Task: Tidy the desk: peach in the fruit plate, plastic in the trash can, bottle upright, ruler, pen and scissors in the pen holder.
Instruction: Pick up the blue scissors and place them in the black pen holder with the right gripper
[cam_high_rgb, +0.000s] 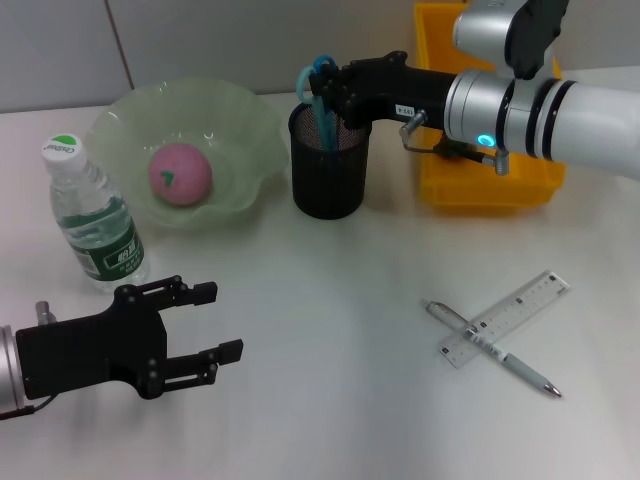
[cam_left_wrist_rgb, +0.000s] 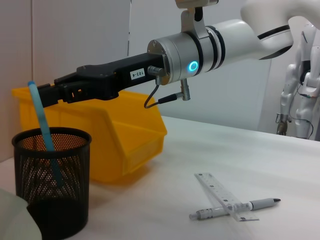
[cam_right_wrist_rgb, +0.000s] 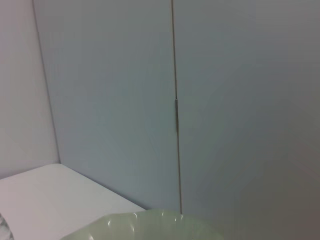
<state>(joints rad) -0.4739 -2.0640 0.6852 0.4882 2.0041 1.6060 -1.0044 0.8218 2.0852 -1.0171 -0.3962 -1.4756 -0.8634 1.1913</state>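
My right gripper reaches over the black mesh pen holder and is shut on the blue scissors, which stand tilted inside it. The left wrist view shows the same: gripper, scissors, holder. The pink peach lies in the green fruit plate. The bottle stands upright at the left. The clear ruler lies crossed over the pen at the right front. My left gripper is open and empty, low at the front left. Some plastic shows.
A yellow bin stands behind my right arm, right of the pen holder. The ruler and pen also show in the left wrist view. The right wrist view shows walls, the plate's rim and part of the white table top.
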